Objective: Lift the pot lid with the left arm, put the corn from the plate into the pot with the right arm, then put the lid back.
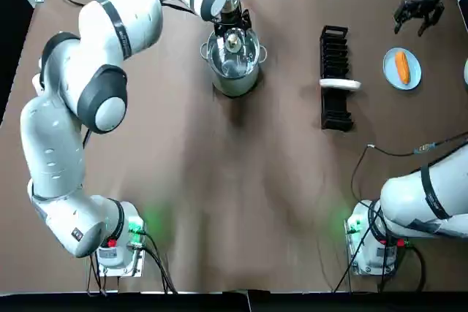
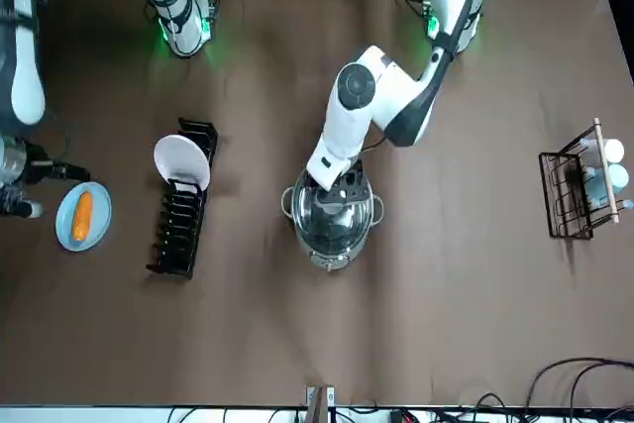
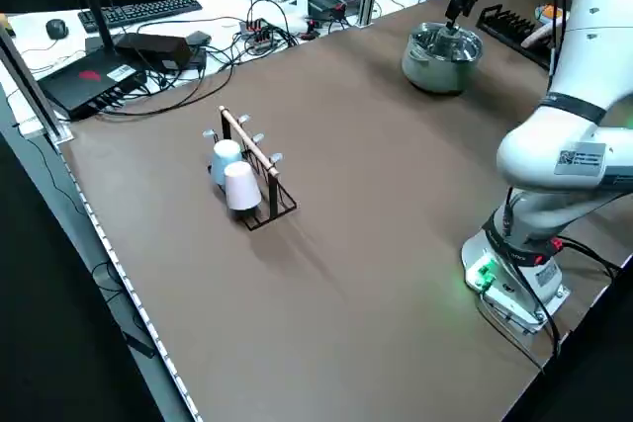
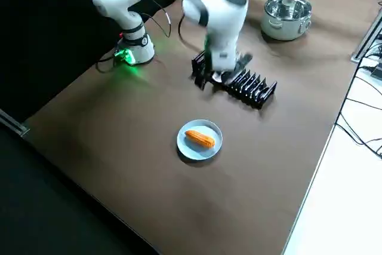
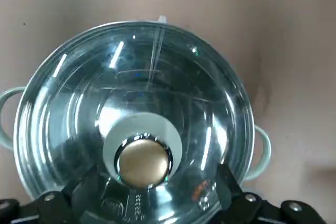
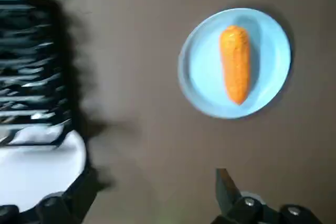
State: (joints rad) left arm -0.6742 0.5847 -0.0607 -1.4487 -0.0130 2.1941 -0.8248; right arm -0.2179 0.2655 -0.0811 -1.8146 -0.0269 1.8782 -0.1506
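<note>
My left wrist view alone shows the left gripper [image 5: 157, 177] spread astride the lid knob [image 5: 143, 160]; the right gripper [image 6: 155, 174] gapes well apart from the pot [image 1: 234, 80].

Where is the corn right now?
In the top view, the corn lies on the blue plate on the robot's right side, just beside the black dish rack.

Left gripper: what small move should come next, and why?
Probably close the left gripper on the knob, easing down a little first if needed. It is open, one finger on either side of the knob. The lid sits on the pot, and the corn lies on the plate with the right gripper open nearby, so the lid must come off first.
</note>
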